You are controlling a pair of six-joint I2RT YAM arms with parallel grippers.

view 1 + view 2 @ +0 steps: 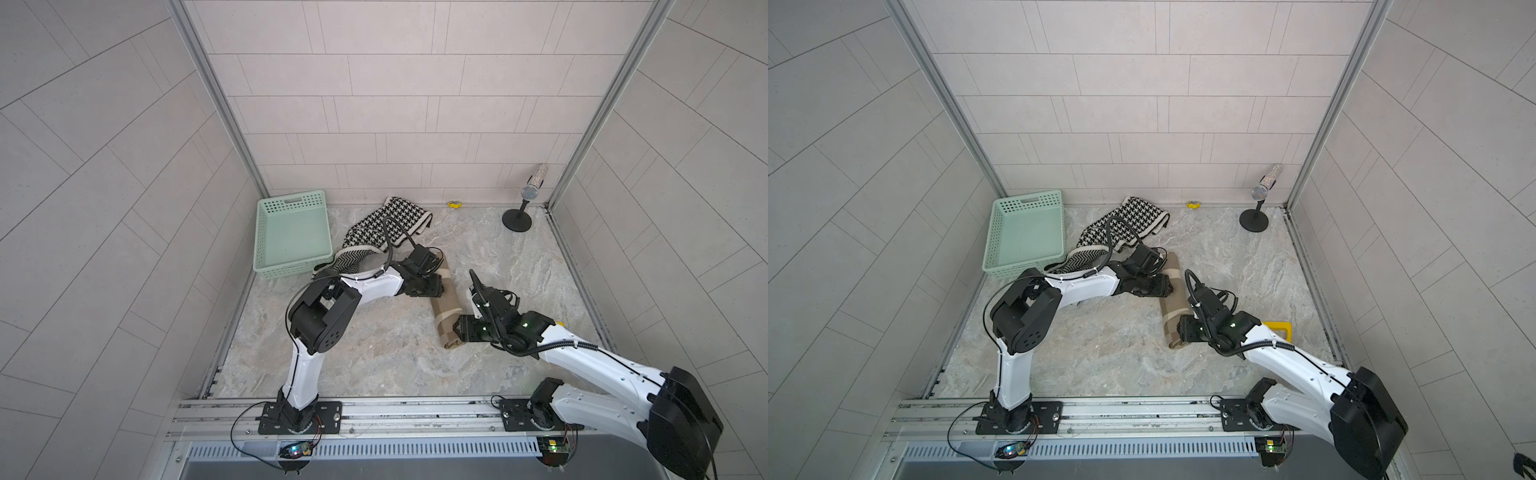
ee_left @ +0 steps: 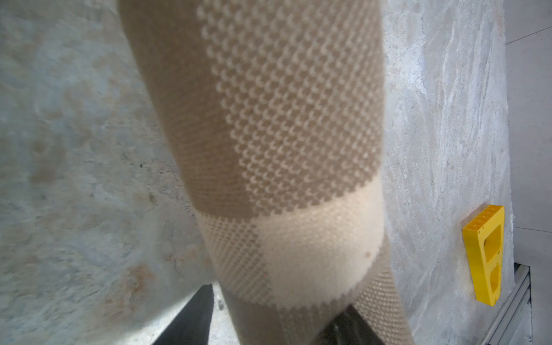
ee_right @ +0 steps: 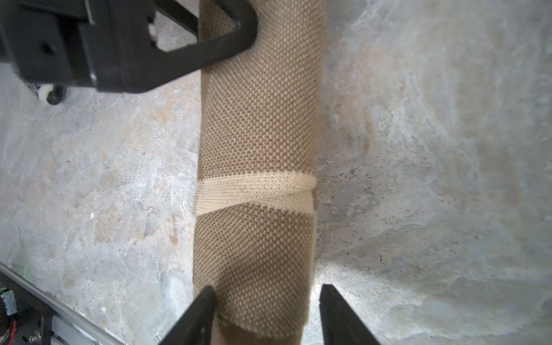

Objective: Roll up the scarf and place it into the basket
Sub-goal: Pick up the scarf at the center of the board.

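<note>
Basket (image 1: 286,269) empty, back-left on bench (image 1: 374,357), close to the left edge. Tan scarf (image 1: 446,307) rolled, lying mid-bench, outside the basket. Left tool (image 1: 434,286) straddles the roll's far end; clamped or not, cannot tell. Right tool (image 3: 265,301) straddles the near end, jaws wide, one finger (image 3: 203,310) touching. Houndstooth cloth (image 1: 399,220) just beside the basket. Open bench in front of the roll.

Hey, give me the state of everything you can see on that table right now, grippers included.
tan scarf: rolled up, lying on the table.
basket: upright, empty.
houndstooth scarf: unrolled, crumpled beside the basket.
microphone: upright on its stand.
yellow block: lying on the table.
left gripper: jaws astride the roll, grip unclear.
right gripper: jaws open astride the roll's near end.
</note>
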